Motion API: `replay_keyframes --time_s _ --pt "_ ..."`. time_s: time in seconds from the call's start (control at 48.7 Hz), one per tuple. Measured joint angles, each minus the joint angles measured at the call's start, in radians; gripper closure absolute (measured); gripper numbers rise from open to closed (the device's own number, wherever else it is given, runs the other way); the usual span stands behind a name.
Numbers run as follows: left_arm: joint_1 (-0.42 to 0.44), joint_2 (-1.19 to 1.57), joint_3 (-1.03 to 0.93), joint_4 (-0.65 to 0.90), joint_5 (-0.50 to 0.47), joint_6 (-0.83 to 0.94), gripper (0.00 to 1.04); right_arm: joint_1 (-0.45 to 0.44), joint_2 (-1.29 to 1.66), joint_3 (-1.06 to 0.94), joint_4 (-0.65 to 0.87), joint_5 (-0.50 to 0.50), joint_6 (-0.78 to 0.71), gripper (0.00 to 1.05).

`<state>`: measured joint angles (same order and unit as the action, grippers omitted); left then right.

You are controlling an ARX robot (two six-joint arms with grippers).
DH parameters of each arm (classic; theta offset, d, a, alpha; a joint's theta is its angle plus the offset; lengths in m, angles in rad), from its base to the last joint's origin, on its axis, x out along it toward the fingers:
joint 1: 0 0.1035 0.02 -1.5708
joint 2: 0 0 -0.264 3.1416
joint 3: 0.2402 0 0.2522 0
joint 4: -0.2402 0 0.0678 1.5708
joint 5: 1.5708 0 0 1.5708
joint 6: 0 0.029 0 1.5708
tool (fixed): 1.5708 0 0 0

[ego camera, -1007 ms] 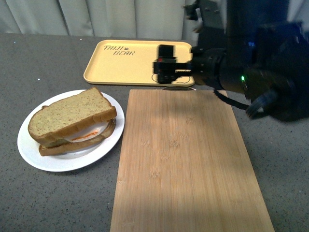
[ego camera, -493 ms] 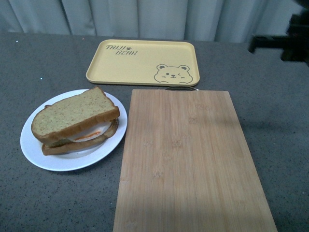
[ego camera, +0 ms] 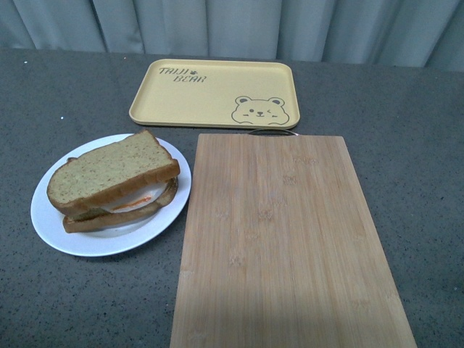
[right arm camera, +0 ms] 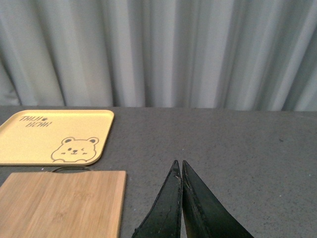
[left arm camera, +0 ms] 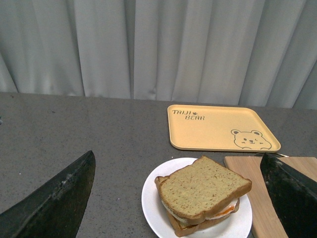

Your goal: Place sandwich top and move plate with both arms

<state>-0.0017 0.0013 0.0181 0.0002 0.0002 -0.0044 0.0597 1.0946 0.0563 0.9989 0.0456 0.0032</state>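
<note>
Withdrawn since a moment ago, the right arm is no longer seen in the front view. The left gripper (left arm camera: 177, 156) is spread wide with nothing held, facing the plate (ego camera: 51, 232), on which the sandwich top (ego camera: 109, 170) is laid over the filling and lower slice. Rightward, the wooden board (ego camera: 283, 239) is set just beside the plate, and the right gripper (right arm camera: 179, 163) is pressed tip to tip, empty.
</note>
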Motion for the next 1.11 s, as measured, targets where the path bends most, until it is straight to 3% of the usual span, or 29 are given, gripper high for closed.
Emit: replay_keyframes --time_s 0.123,0.678,1.11 --pt "0.0 0.0 0.0 0.0 0.0 0.0 0.07 -0.058 -0.188 -0.017 -0.145 -0.039 0.0 1.04" --pt "0.0 0.0 0.0 0.0 0.0 0.0 0.07 -0.058 -0.631 -0.052 -0.538 -0.047 0.0 1.04" --pt "0.0 0.0 0.0 0.0 0.0 0.0 0.07 -0.058 -0.801 -0.052 -0.703 -0.047 0.0 1.04"
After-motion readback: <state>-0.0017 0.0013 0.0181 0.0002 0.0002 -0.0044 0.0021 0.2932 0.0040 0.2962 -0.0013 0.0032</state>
